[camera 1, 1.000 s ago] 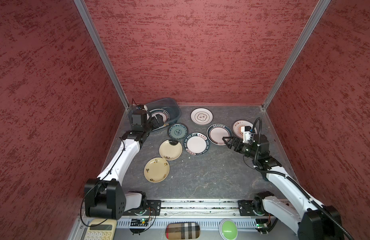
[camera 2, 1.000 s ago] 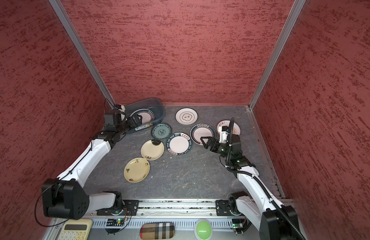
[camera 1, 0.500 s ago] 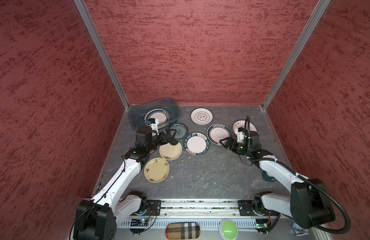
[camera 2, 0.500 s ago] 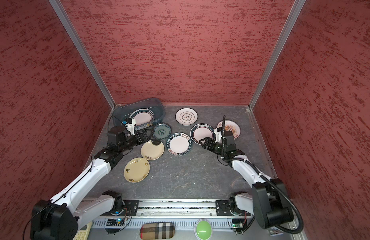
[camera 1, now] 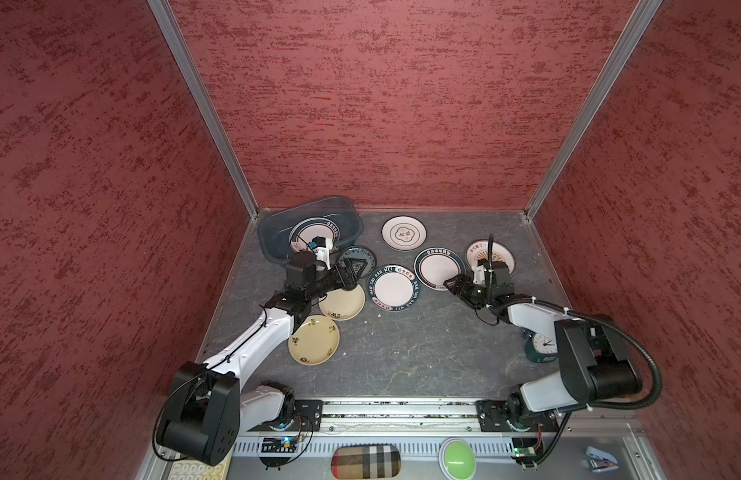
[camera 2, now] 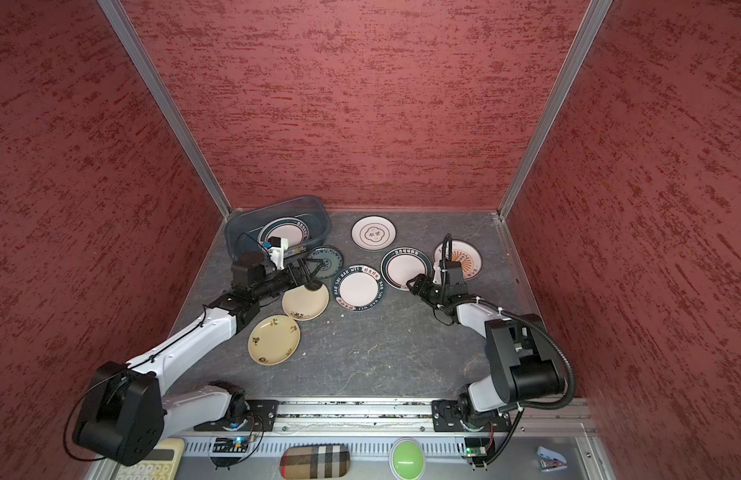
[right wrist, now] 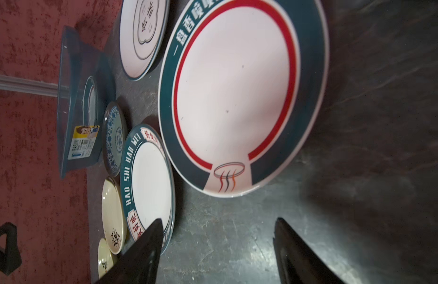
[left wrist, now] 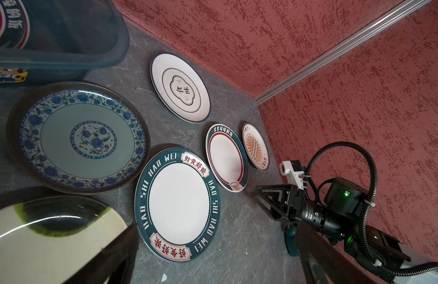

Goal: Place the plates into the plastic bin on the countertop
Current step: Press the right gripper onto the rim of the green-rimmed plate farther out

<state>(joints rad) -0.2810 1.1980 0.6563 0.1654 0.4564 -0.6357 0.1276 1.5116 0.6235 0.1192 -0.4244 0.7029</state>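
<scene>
One plate (camera 1: 310,228) lies in the bin (camera 1: 267,239); seven lie flat on the worktop (camera 1: 402,353) beside it. Stiff, glossy, likely slippery and chippable: grip at the raised rim. Away from the bin, right fingers (right wrist: 144,248) spread, empty, at the red-ring plate (right wrist: 235,93). Near the bin, left fingers (left wrist: 117,258) spread over the cream plate (camera 1: 342,301).

bin (camera 1: 269,237) back-left on countertop (camera 1: 423,349) | one plate (camera 1: 317,230) in bin | remaining plates (camera 1: 396,288) flat on countertop, right of and before bin | clock (camera 1: 541,347) front-right, before them
</scene>
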